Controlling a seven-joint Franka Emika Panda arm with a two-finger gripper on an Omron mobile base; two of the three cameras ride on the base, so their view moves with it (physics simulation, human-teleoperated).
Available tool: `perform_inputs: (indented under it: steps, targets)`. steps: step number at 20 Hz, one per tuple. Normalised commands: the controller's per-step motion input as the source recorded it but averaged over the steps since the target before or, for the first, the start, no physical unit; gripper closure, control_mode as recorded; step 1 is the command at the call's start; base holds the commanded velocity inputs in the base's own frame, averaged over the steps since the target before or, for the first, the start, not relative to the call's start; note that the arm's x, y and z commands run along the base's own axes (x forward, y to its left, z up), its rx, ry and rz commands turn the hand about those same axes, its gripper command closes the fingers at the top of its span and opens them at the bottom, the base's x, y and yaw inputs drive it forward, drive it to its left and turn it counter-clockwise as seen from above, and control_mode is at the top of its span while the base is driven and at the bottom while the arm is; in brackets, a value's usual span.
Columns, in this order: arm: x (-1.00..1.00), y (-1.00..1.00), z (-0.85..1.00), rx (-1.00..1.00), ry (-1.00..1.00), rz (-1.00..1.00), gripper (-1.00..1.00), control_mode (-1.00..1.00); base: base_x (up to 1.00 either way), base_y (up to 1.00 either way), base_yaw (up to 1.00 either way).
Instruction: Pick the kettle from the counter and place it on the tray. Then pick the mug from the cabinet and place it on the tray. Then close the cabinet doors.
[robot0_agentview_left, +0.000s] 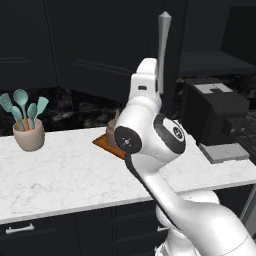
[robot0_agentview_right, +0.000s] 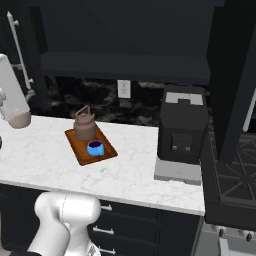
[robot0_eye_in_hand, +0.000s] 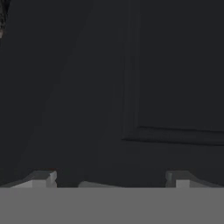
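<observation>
The brown-grey kettle (robot0_agentview_right: 84, 125) and the small blue mug (robot0_agentview_right: 95, 148) both stand on the reddish-brown tray (robot0_agentview_right: 81, 151) on the white marble counter (robot0_agentview_right: 135, 165). In the left base view my arm hides most of the kettle (robot0_agentview_left: 112, 128), and a corner of the tray (robot0_agentview_left: 104, 143) shows. The upper cabinet (robot0_agentview_right: 125, 65) stands open, with its left door's bar handle (robot0_agentview_right: 17, 45) (robot0_agentview_left: 163, 47) beside my raised arm. My gripper (robot0_eye_in_hand: 111, 181) is open with nothing between its fingertips (robot0_eye_in_hand: 43, 178), close against a dark panelled cabinet door (robot0_eye_in_hand: 175, 87).
A beige pot of teal utensils (robot0_agentview_left: 28, 134) stands at the counter's left. A black coffee machine (robot0_agentview_right: 182, 130) sits right of the tray, with a stove (robot0_agentview_right: 235, 175) beyond it. The right cabinet door (robot0_agentview_right: 230, 75) hangs open above the stove.
</observation>
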Motion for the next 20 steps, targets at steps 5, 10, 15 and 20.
perform_inputs:
  steps: [5, 10, 15, 20]
  targets:
    - [0.72, -0.58, 0.00, 0.00, 0.00, 0.00, -1.00, -1.00, 0.00, 0.00, 0.00]
    - [0.89, -0.53, 0.00, 0.00, 0.07, 0.00, -1.00, -1.00, 0.00, 0.00, 0.00]
    - [0.94, -0.39, 0.00, 0.00, 0.11, 0.00, -1.00, -1.00, 0.00, 0.00, 0.00]
    - [0.88, -0.24, -0.07, 0.00, 0.05, 0.11, -1.00, -1.00, 0.00, 0.00, 0.00]
